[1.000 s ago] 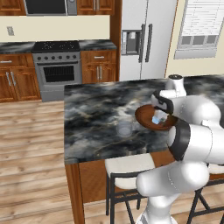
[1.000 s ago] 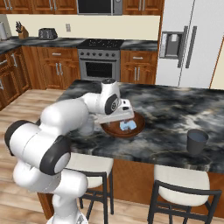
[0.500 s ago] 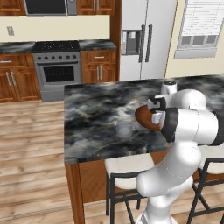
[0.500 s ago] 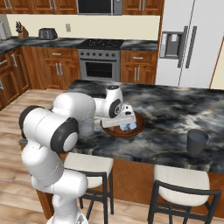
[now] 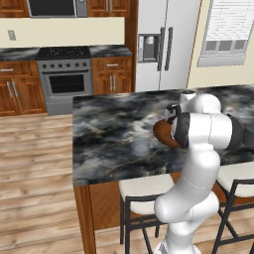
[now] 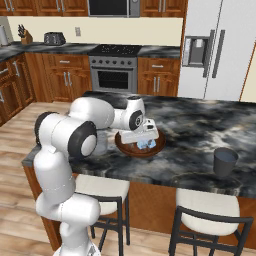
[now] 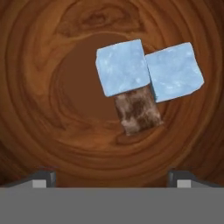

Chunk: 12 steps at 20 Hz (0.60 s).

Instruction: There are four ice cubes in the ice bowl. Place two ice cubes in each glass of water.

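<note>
The gripper [image 7: 112,177] is hanging directly over the ice bowl [image 7: 39,87], fingers [image 7: 41,178] spread wide and pinching nothing; in the hand view the two tips are standing at the lower edge with the wooden bowl floor between them; two ice cubes [image 7: 121,67] are lying side by side and touching in the bowl's middle, and a third, brownish and mottled cube-shaped piece [image 7: 138,109] is sitting against the underside of the left cube; the ice bowl [image 6: 131,149] is resting on the dark marbled island countertop [image 6: 200,125] near its front edge, above the stools; one glass of water [image 6: 225,161] is standing well apart from the bowl toward the front right corner of the countertop; a second glass [image 5: 141,145] is showing in the left base view, near the front edge and beside the bowl [image 5: 162,134]; no readable writing, brand or label is appearing on any item
</note>
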Tool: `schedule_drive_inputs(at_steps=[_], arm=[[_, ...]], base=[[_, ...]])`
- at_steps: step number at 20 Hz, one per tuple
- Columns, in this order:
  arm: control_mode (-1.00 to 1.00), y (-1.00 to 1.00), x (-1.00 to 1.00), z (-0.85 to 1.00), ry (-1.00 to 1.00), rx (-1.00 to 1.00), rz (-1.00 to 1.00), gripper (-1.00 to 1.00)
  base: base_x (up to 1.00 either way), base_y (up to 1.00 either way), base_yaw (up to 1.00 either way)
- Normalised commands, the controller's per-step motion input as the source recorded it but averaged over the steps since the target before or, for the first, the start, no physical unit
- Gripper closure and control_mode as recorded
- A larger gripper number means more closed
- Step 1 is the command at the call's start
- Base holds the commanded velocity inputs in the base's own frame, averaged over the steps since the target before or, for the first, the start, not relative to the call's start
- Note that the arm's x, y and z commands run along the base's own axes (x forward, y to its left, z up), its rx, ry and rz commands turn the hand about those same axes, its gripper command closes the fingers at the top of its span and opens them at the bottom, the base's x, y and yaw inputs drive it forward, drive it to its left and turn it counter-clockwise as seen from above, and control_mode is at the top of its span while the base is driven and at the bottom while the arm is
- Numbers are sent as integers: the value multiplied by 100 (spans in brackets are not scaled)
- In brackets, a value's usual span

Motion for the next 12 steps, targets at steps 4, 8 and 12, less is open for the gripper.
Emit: schedule_drive_inputs(at_steps=[4,8,12], arm=[[-100,-16,16,-28,3,0,0,-100],[-100,-8,18,-28,1,0,0,-100],[-100,0,15,-24,0,0,0,-100]], base=[[0,0,0],[0,0,0],[0,0,0]])
